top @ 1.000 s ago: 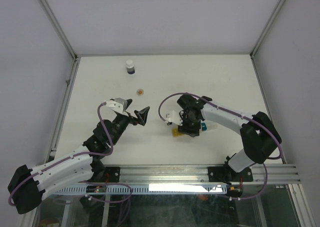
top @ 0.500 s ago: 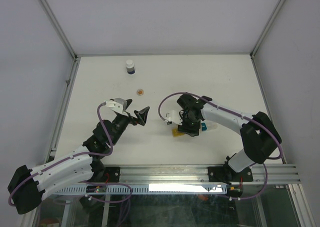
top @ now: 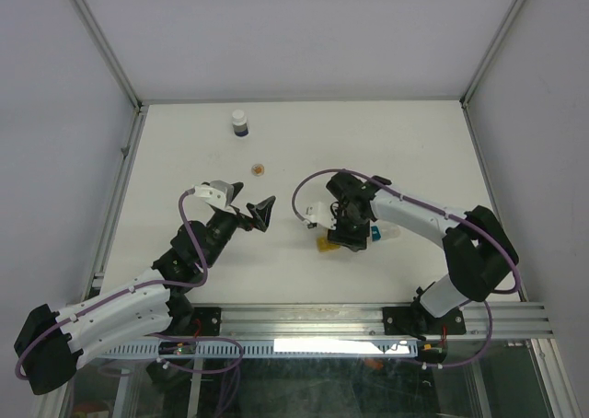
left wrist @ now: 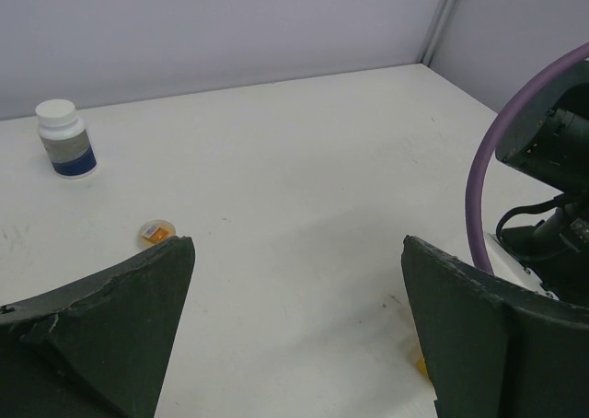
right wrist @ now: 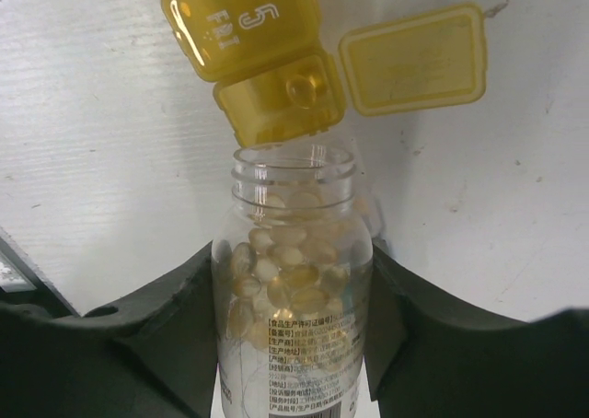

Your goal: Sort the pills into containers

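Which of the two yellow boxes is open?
The yellow box just beyond the mouth of the pill bottle: its lid is swung aside and a capsule lies inside. The box marked 5 is shut.

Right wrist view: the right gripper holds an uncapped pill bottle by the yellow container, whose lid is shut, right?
No: the right wrist view shows the lid of the yellow container open. The right gripper holds the uncapped pill bottle by it.

Bright, even light, faint soft shadows; the left fingers [left wrist: 101, 326] look slightly blurred up close.
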Robot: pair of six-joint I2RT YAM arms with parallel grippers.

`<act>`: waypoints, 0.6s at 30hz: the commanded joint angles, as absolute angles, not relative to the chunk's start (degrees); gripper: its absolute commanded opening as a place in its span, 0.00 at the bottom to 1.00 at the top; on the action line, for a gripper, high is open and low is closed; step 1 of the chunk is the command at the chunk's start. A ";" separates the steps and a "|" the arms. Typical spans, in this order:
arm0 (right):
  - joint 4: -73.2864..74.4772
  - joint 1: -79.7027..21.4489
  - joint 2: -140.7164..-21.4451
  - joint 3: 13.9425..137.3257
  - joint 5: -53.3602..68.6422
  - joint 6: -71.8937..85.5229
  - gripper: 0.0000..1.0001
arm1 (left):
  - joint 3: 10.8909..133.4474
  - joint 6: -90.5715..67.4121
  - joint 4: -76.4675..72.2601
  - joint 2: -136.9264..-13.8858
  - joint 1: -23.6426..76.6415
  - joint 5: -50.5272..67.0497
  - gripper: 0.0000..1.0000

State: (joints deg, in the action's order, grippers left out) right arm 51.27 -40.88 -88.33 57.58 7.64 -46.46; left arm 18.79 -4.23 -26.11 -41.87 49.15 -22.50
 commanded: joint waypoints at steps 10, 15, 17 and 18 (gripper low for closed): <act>47.06 -41.68 -86.67 56.66 1.88 -45.76 0.00 | 18.76 -3.35 -28.66 -41.11 49.26 -23.03 0.99; 47.28 -41.92 -85.97 56.68 3.15 -46.12 0.00 | 18.68 -3.35 -28.65 -41.04 49.22 -23.07 0.99; 53.30 -40.12 -88.07 60.29 10.65 -46.35 0.00 | 18.71 -3.35 -28.57 -40.98 49.27 -23.07 0.99; 52.78 -40.83 -87.75 59.85 11.27 -46.39 0.00 | 18.66 -3.40 -28.57 -40.92 49.24 -23.11 0.99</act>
